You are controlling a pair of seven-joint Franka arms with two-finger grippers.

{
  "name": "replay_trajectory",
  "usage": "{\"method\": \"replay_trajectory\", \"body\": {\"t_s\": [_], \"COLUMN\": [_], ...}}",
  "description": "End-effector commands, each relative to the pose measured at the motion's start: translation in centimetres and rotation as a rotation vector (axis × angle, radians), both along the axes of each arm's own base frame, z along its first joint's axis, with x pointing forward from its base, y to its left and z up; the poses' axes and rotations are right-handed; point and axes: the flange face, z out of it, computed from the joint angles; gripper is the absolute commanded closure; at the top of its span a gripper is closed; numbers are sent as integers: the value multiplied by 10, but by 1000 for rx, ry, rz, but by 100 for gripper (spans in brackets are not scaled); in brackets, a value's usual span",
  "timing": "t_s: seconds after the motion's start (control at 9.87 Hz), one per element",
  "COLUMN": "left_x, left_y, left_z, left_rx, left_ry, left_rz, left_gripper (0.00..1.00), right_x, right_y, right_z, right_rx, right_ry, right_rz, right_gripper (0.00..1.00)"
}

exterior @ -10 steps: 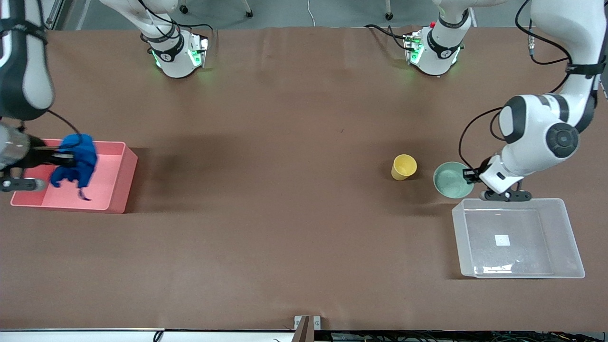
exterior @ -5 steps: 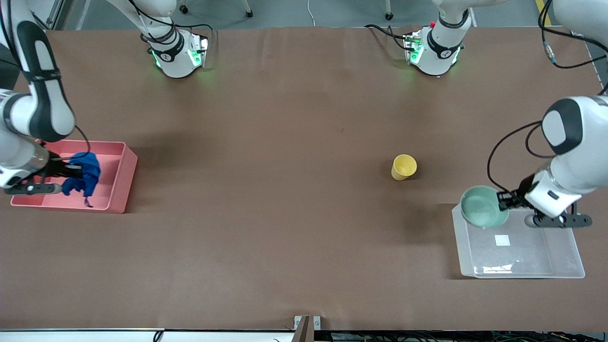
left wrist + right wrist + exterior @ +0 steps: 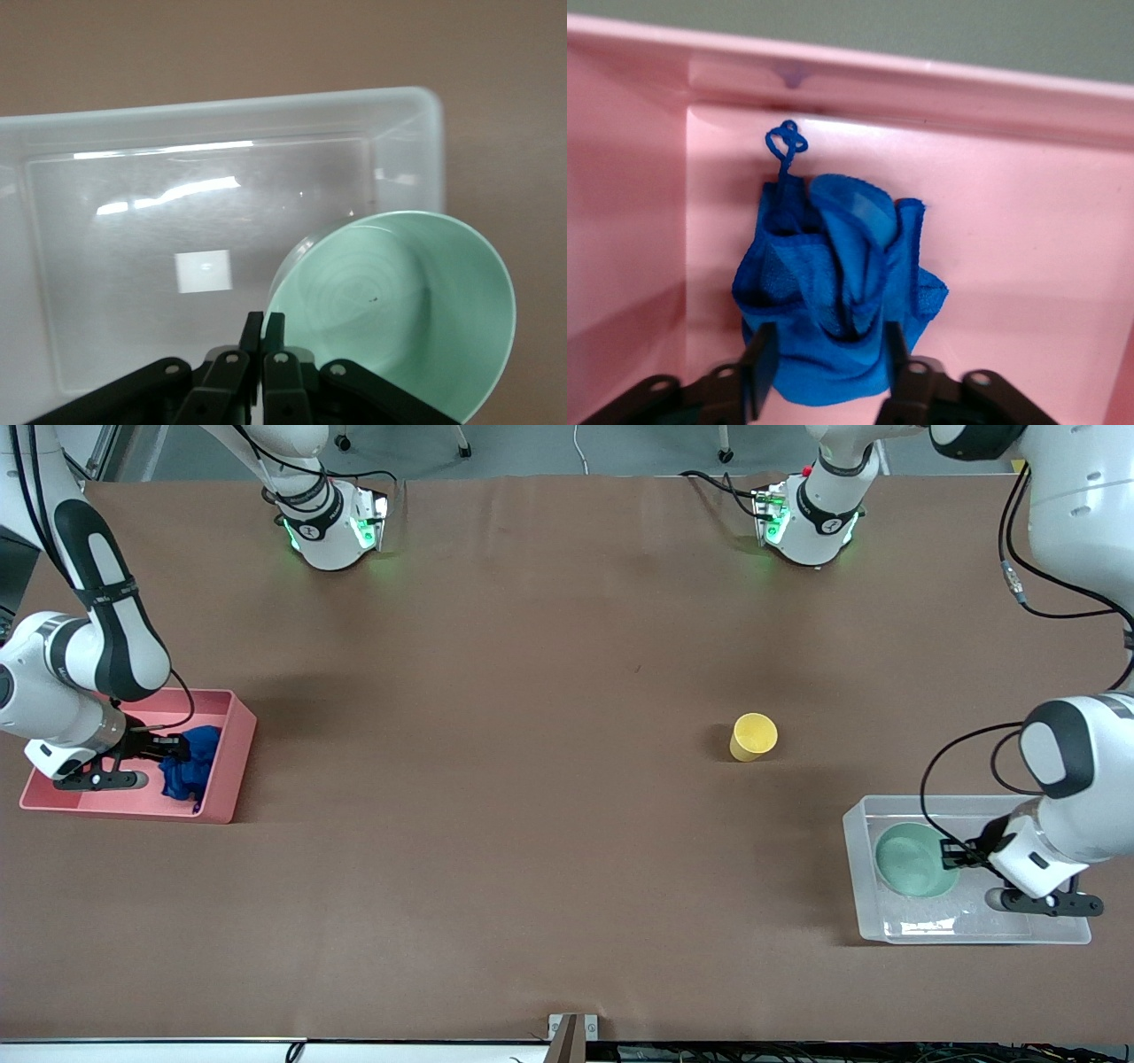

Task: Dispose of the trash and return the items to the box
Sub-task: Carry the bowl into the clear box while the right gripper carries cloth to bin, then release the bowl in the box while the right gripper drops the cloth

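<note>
The mint-green bowl (image 3: pixel 912 859) hangs tilted over the clear box (image 3: pixel 1054 806), at the end toward the yellow cup. My left gripper (image 3: pixel 950 856) is shut on the bowl's rim; the left wrist view shows its fingers pinching the bowl (image 3: pixel 399 301) above the box (image 3: pixel 221 115). The yellow cup (image 3: pixel 753 737) stands alone on the table. The blue trash wad (image 3: pixel 186 766) lies in the pink bin (image 3: pixel 226 762). My right gripper (image 3: pixel 168 748) is low in the bin and open, its fingers on either side of the wad (image 3: pixel 833 292), whose string (image 3: pixel 784 146) lies on the bin floor (image 3: pixel 1010 221).
A white sticker (image 3: pixel 204 270) marks the box bottom beside the bowl. The two arm bases (image 3: pixel 332 522) (image 3: pixel 811 518) stand along the table edge farthest from the front camera. Brown table cloth (image 3: pixel 496 779) stretches between the bin and the cup.
My left gripper carried the bowl from the table beside the cup to above the clear box. My right gripper lowered the blue wad into the pink bin and opened.
</note>
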Motion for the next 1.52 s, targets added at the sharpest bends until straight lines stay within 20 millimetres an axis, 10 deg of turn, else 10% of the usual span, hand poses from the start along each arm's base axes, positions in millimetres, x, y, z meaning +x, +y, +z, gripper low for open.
{"method": "replay_trajectory", "body": {"t_s": [0.0, 0.51, 1.01, 1.22, 1.42], "left_x": [1, -1, -8, -6, -11], "left_y": [9, 21, 38, 31, 26], "left_z": [-20, -90, -108, -96, -35], "left_rx": [-10, 31, 18, 16, 33], "left_ry": [37, 65, 81, 71, 16], "left_rz": [-17, -28, 6, -8, -10], "left_gripper": [100, 99, 88, 41, 3], "right_x": [19, 28, -1, -12, -11], "right_y": [27, 170, 163, 138, 142], "right_z": [93, 228, 366, 386, 387], "right_rx": [-33, -61, 87, 87, 70], "right_ry": [11, -73, -36, -8, -17], "right_rz": [-42, -262, -379, -247, -206], "right_gripper": [0, 0, 0, 0, 0]}}
